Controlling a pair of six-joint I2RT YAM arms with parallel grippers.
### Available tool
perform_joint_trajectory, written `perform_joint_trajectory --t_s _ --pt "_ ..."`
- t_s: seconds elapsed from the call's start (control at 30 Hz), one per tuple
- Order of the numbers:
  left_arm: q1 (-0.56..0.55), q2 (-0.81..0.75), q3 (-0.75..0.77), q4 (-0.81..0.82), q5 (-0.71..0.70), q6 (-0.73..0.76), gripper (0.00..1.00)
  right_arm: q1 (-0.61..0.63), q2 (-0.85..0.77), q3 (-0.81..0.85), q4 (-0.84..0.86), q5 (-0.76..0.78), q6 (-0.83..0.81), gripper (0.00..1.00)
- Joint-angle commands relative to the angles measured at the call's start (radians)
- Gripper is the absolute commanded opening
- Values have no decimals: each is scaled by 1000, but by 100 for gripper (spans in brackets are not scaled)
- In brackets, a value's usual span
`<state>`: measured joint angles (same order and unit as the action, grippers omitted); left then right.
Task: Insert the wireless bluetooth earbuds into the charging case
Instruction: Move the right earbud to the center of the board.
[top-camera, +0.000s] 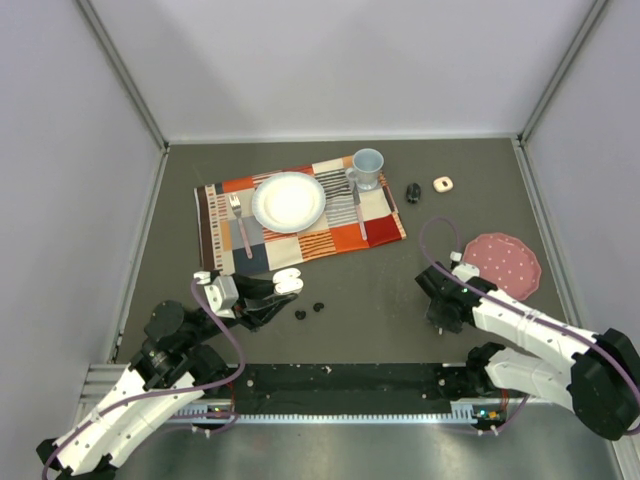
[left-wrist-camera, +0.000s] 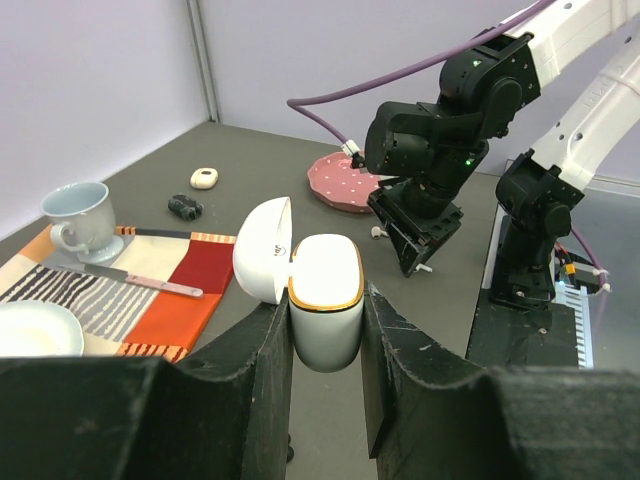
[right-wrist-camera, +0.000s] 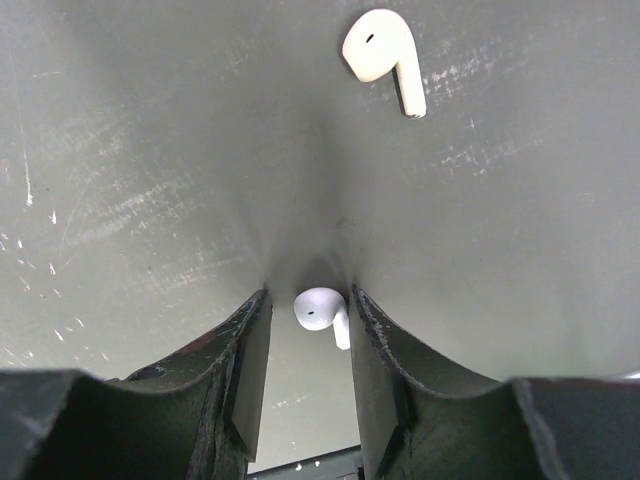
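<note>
My left gripper (left-wrist-camera: 327, 322) is shut on the white charging case (left-wrist-camera: 325, 295), holding it above the table with its lid (left-wrist-camera: 262, 250) swung open to the back; in the top view the case (top-camera: 287, 282) is front left. My right gripper (right-wrist-camera: 308, 325) points down at the table and is open, with a white earbud (right-wrist-camera: 320, 308) lying between its fingertips, close to the right finger and with a gap on the left. A second white earbud (right-wrist-camera: 384, 52) lies farther ahead. Two black earbuds (top-camera: 300, 314) (top-camera: 319, 307) lie just right of the case.
A striped placemat (top-camera: 300, 225) carries a white plate (top-camera: 289, 201), a fork (top-camera: 238, 215), a knife (top-camera: 358, 210) and a blue cup (top-camera: 367, 168). A pink dotted plate (top-camera: 502, 263) lies behind my right arm. A small black object (top-camera: 413, 191) and a beige case (top-camera: 443, 184) sit at the back.
</note>
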<state>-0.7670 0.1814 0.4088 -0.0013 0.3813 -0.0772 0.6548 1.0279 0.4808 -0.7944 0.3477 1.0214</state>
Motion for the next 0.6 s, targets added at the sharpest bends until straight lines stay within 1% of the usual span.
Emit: perform_joint_trajectory --t_s 0.0,0.03,0.1,0.13,0.3,0.57 --pt "-3 10 25 44 7 -9 0 11 9 13 3 45 -3 35" --pt "-3 10 24 44 8 -9 0 11 9 13 1 47 2 35" --pt "-2 10 25 44 7 -9 0 11 9 13 3 47 0 30" --pt "-2 10 25 43 8 -9 0 9 8 13 3 47 2 30" --pt "-2 13 25 43 5 -9 0 11 3 10 3 47 5 30" --pt "-3 13 25 43 8 -10 0 9 -14 13 3 56 3 29"
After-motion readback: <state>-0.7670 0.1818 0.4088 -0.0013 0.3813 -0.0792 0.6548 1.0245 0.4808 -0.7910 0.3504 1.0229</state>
